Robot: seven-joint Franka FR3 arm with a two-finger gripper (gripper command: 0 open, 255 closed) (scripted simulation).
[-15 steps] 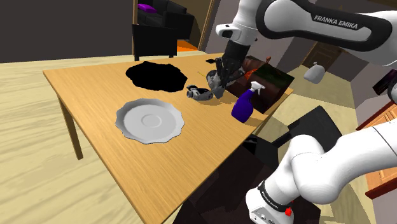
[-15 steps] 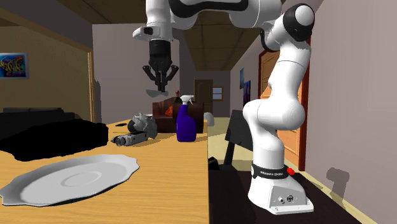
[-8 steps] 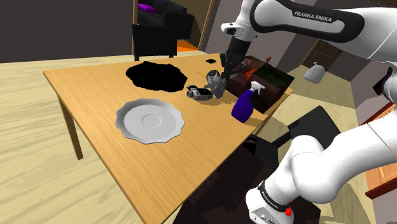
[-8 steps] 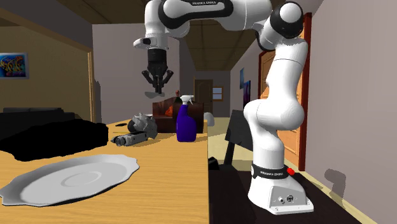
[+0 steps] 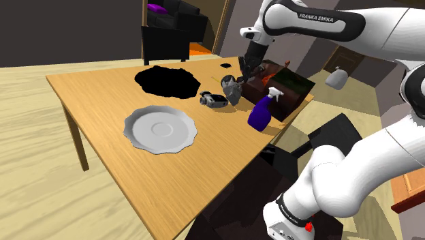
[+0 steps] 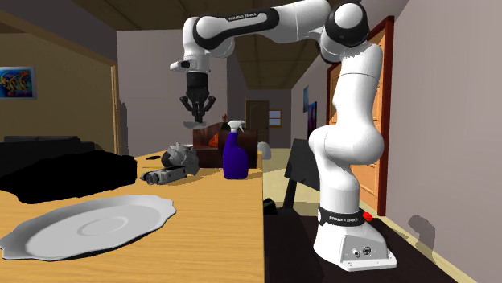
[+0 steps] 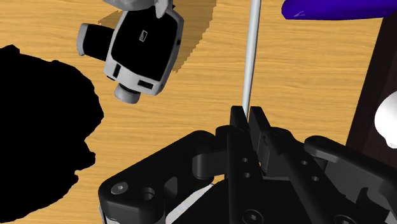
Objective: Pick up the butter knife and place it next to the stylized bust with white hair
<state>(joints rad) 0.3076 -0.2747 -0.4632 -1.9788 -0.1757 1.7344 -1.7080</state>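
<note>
shoulder view: white arm reaches over the far side of the wooden worktop (image 5: pixel 102 102). black hand (image 5: pixel 243 73) hangs above it, over a small grey-and-black camera (image 5: pixel 215 101) and near a purple spray bottle (image 5: pixel 261 113). fingers too small here to tell their state. white scalloped plate (image 5: pixel 161 129) lies mid-worktop, with a flat black patch (image 5: pixel 165 82) beyond it. dark box (image 5: pixel 293 85) sits at the worktop's far edge behind the bottle.

second exterior view: hand (image 6: pixel 197 111) is up in the air, well above the worktop (image 6: pixel 217 233), pointing down. a pale sliver, the butter knife (image 6: pixel 191 122), juts out at the fingertips, clear of the worktop. below are the camera (image 6: pixel 163 174), the spray bottle (image 6: pixel 235 153) to this view's right of it, the plate (image 6: pixel 88 225) in the foreground and the black patch (image 6: pixel 56 173).

wrist view: hand (image 7: pixel 247 119) has its two fingers nearly together, clamped on the thin grey butter knife (image 7: pixel 252 51), which runs straight out from the fingertips over bare wood. camera (image 7: pixel 140 48) lies on the worktop to one side of the knife, with the black patch (image 7: pixel 38 127) past it. spray bottle (image 7: pixel 337 7) is on the knife's other side. a white rounded shape (image 7: pixel 387 114) sits on a dark brown surface there, can't tell what it is.
</note>
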